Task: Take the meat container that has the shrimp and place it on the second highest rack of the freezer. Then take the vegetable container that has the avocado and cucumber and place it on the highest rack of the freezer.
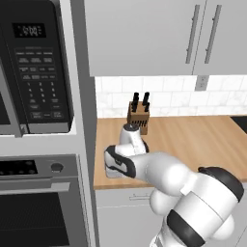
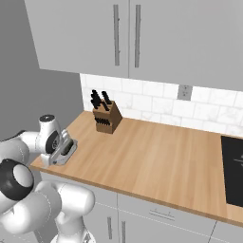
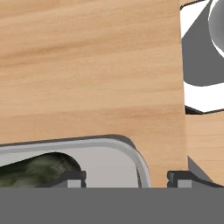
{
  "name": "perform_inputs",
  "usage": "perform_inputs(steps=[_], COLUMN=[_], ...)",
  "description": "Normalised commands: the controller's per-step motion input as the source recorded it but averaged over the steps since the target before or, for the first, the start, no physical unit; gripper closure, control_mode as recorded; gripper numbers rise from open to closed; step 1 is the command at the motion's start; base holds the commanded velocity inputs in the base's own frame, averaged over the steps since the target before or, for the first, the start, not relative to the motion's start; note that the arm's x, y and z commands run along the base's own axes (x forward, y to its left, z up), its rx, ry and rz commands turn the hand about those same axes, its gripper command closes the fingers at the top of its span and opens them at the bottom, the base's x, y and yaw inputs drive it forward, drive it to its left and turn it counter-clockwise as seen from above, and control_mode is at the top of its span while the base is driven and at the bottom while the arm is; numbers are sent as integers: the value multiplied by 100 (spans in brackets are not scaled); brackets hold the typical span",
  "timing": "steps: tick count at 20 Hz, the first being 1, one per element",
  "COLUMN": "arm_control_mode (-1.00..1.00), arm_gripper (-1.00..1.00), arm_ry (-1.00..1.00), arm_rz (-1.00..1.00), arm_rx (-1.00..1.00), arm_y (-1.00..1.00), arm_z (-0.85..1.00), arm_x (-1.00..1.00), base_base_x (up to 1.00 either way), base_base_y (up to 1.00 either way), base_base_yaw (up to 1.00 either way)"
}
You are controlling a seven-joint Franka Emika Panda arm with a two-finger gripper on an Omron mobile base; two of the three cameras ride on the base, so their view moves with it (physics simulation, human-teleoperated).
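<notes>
Hand view: perhaps cucumber (image 3: 41, 170) in tray (image 3: 127, 151).

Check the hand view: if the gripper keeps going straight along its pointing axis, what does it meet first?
Probably the grey tray: its rim corner sits between the fingertips of the gripper, with the wooden counter beneath. Depth is unclear.

Just before the claw (image 3: 125, 177), a pale grey tray (image 3: 127, 151) holding mottled dark green rests on light, wood-grained worktop (image 3: 87, 65).
</notes>
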Motion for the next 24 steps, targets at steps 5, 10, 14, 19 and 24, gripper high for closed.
perform_inputs(steps=[5,10,14,19,24], arm_control_mode=[-100,-100,-100,-100,-100], arm_gripper=[-100,100,100,100,100], arm_ry=[3,1,0,0,-1], arm_rz=[-9,-10,-8,-5,-6], arm_rx=[0,-1,0,0,0], arm_y=[0,-3,-32,-38,-37], arm_z=[-32,-66,-60,-47,7], arm_x=[-11,-23,-4,-44,-14], base_base_x=[0,0,0,0,0], base_base_y=[0,0,0,0,0], base_base_yaw=[0,0,0,0,0])
